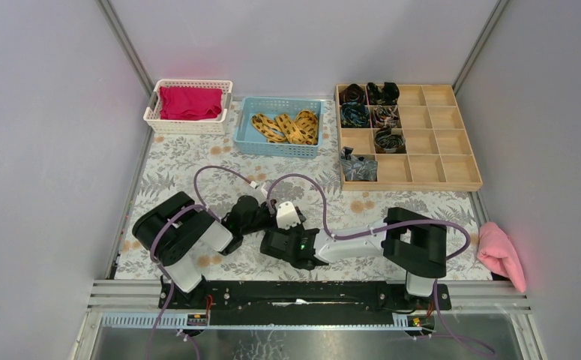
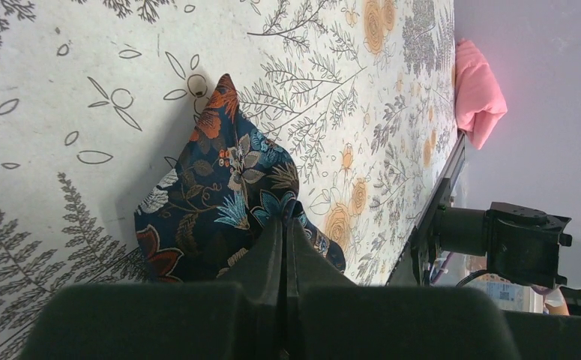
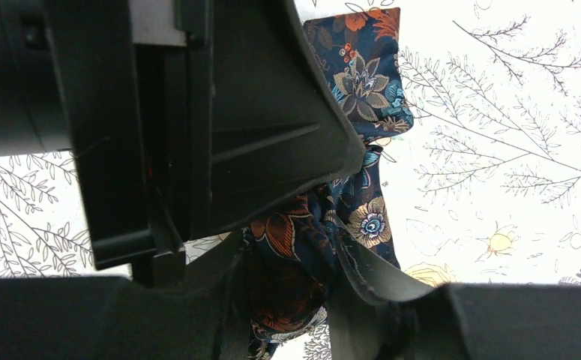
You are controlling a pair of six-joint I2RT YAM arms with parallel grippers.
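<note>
Fabric of the floral necktie (image 2: pixel 220 187) is pinched in the clenched left tool (image 2: pixel 285 223), and whether the right tool (image 3: pixel 291 259) also grips it I cannot tell, so pull gently.

The patterned desk (image 1: pixel 392 202) bears a white basket (image 1: pixel 186 127), a blue basket (image 1: pixel 276 148), a wooden tray (image 1: pixel 452 162), a pink cloth (image 1: pixel 501 253) and a flowered cloth (image 2: pixel 220 187).

Top camera high behind, looking down, wrist cameras close, both sharing the floral cloth (image 2: pixel 227 187)
</note>
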